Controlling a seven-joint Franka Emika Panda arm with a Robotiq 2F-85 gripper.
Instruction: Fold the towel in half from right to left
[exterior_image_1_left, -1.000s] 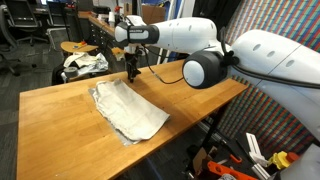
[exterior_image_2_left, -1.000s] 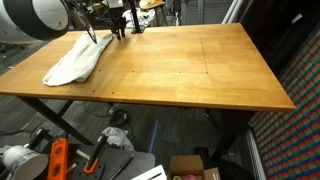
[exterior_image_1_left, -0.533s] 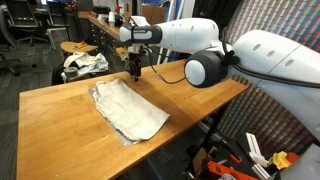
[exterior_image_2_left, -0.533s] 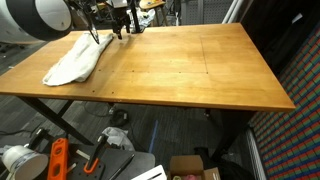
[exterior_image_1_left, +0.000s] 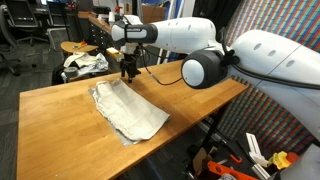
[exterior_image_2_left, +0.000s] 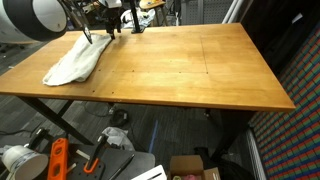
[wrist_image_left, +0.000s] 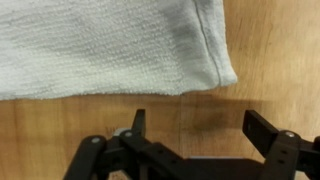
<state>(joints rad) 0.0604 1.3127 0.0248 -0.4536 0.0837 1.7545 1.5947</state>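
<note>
Grey-white towel (exterior_image_1_left: 128, 112) on wooden table (exterior_image_1_left: 55, 125); gripper (exterior_image_1_left: 128, 74) near its corner, jaws apart.

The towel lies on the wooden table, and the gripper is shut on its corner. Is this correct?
Not quite. The gripper is open and holds nothing: in the wrist view its fingers stand apart over bare wood, just beside the corner of the towel. The towel does lie on the wooden table.
</note>
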